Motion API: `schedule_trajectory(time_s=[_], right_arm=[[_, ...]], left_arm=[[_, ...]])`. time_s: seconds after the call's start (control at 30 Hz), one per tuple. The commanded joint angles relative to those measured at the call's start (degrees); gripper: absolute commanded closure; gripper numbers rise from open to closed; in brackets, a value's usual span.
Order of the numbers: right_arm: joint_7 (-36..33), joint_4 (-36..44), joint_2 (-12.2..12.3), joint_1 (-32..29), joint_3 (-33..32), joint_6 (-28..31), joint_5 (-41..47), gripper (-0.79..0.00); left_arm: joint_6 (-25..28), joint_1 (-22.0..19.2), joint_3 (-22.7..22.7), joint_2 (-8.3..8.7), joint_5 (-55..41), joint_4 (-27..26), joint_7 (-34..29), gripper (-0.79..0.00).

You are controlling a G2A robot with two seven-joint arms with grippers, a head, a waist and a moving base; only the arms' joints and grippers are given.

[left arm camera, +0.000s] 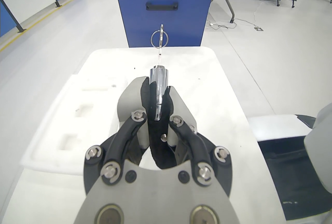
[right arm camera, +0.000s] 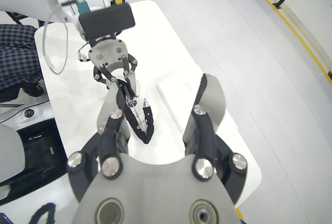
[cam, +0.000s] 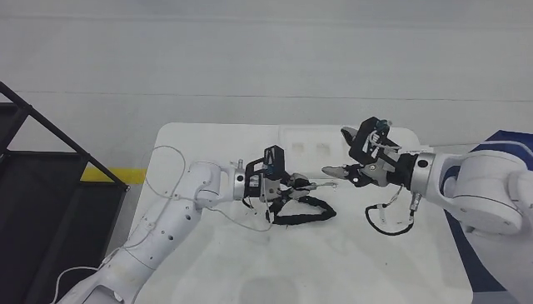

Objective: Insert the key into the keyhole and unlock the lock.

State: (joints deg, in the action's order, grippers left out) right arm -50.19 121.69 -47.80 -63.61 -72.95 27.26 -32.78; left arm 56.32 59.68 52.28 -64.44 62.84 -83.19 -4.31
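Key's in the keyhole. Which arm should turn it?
Right. The right gripper is open, empty and faces the key, which sticks out of the lock. The left gripper is shut on the lock, so it likely serves best as the brace.

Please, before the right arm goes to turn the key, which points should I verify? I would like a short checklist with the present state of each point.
1. Hold of the left gripper on the lock cylinder: ok, it is shut on the cylinder's sides.
2. The key in the keyhole: ok, its blade enters the cylinder's end.
3. The key pushed in fully: cannot tell.
4. The right gripper open for a grasp: ok, its fingers stand wide apart.
5. The right gripper around the key's head: not ok, it is apart from the key.
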Motion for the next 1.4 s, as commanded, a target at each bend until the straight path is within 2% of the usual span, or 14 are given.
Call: schedule_trajectory(time_s=[0.0,0.1,0.23,0.43,0.47,0.5,0.7,0.83,0.93,1.07,1.23,1.37], right_arm=[[0.19,0.18,0.12,-0.55,-1.01,0.0,0.61,-0.785],[0.27,0.35,0.27,-1.32,-2.24,-0.05,1.22,-0.785],[0.3,0.6,0.43,-2.19,-3.45,-0.34,1.54,-0.785],[0.21,0.69,0.59,-3.01,-4.45,-0.12,1.82,-0.785],[0.17,0.62,0.6,-3.1,-4.45,-0.06,1.94,-0.785],[0.14,0.42,0.6,-3.19,-4.41,-0.03,2.17,-0.785],[1.1,-1.98,0.46,-3.36,-3.2,0.98,3.81,-0.785],[2.44,-5.5,0.22,-2.96,-1.51,2.64,4.63,-0.785],[4.06,-8.37,-0.07,-1.83,0.0,4.65,5.31,-0.785],[6.62,-14.55,-0.67,1.35,2.78,10.17,7.04,-0.785],[10.48,-22.77,-1.69,8.13,5.82,18.19,7.7,-0.785],[13.23,-29.24,-2.53,13.96,7.34,21.78,8.81,-0.785]], left_arm=[[0.1,-0.06,-1.38,-0.28,0.98,1.56,-0.06,0.0],[1.58,-0.42,-3.98,-0.86,2.01,4.1,-0.08,0.0],[1.56,-2.55,-7.82,-1.82,4.94,8.67,-1.97,0.0],[1.68,-4.96,-13.62,-3.66,6.58,13.99,-1.15,-0.015],[1.68,-5.43,-14.79,-3.9,6.63,14.76,-1.24,-0.379],[1.68,-5.87,-15.95,-4.12,6.33,15.64,-1.37,-0.785],[1.68,-9.83,-19.92,-4.86,1.73,19.74,-1.06,-0.785],[1.68,-13.39,-19.8,-4.11,-1.17,20.55,1.13,-0.785],[1.68,-16.59,-18.58,-2.74,-2.8,20.56,2.5,-0.785],[1.68,-21.2,-16.7,-0.24,-5.59,19.52,3.4,-0.785],[1.68,-27.19,-14.36,3.33,-9.55,16.33,-0.72,-0.785],[1.68,-31.55,-13.32,5.56,-17.35,14.84,-3.93,-0.785]])
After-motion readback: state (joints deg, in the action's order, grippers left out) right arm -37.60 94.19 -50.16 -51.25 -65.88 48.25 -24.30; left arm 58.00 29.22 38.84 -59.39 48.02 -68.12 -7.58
